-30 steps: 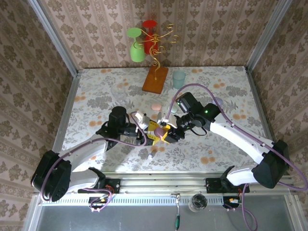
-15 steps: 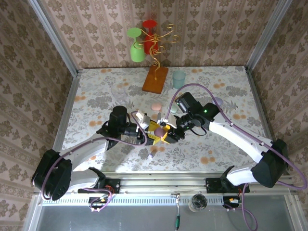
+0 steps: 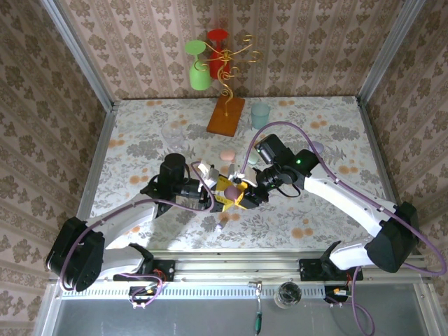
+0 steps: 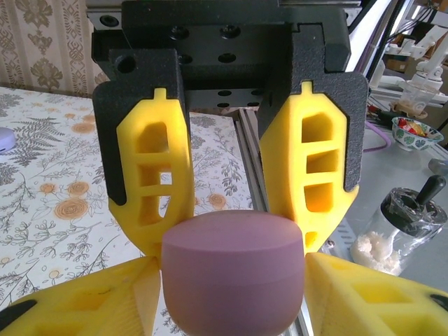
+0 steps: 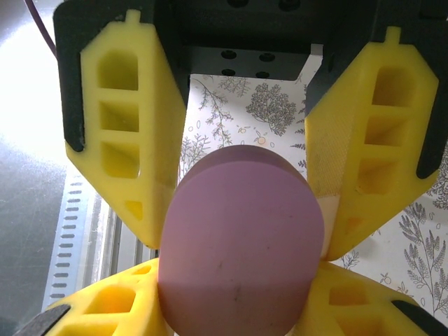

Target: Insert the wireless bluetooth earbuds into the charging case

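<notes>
The floral table (image 3: 140, 133) carries a wooden-based wire stand (image 3: 225, 115) at the back, hung with green and red cups. Mid-table, the left gripper (image 4: 231, 274) and right gripper (image 5: 238, 280) meet nose to nose, only the right one clenched on a mauve charging case (image 3: 229, 189), lid closed (its shell is plain). A pink case (image 3: 227, 155) sits just behind. One tiny pale earbud (image 3: 220, 225), barely discernible, lies nearer the bases.
</notes>
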